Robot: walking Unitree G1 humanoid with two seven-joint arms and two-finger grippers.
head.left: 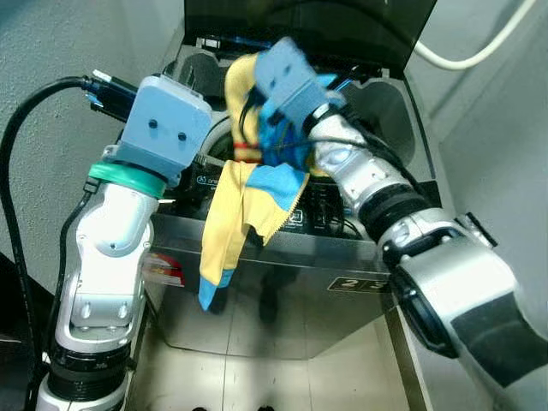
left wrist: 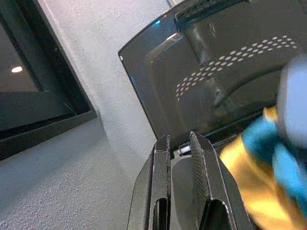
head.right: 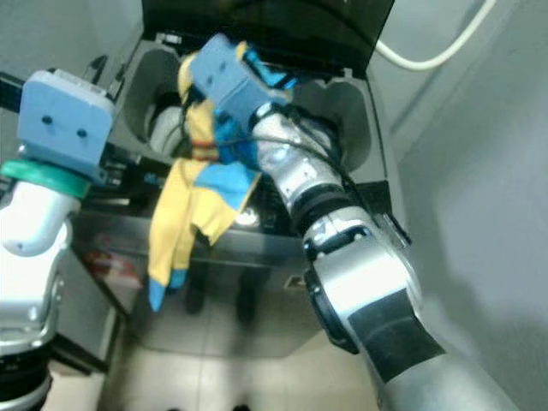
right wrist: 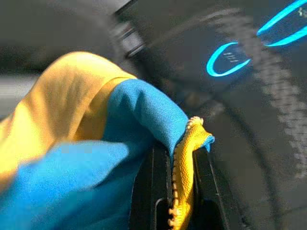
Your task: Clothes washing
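Note:
A yellow and blue zippered garment [head.left: 229,218] hangs over the front rim of a top-loading washing machine [head.left: 342,261] whose dark lid [head.left: 342,26] stands open. My right gripper [right wrist: 178,158] is shut on the garment's upper part, with the yellow zipper [right wrist: 181,191] pinched between its fingers, above the drum opening [head.right: 163,120]. The garment's lower end dangles down the machine's front. My left gripper [left wrist: 180,139] sits at the machine's left side, pointing towards the open lid. Its fingers [left wrist: 162,158] are slightly open with nothing between them.
Grey walls stand close on both sides of the machine. A white hose [head.left: 467,58] runs along the wall at the upper right. A thick black cable [head.left: 21,137] loops beside my left arm. Tiled floor [head.left: 257,377] lies before the machine.

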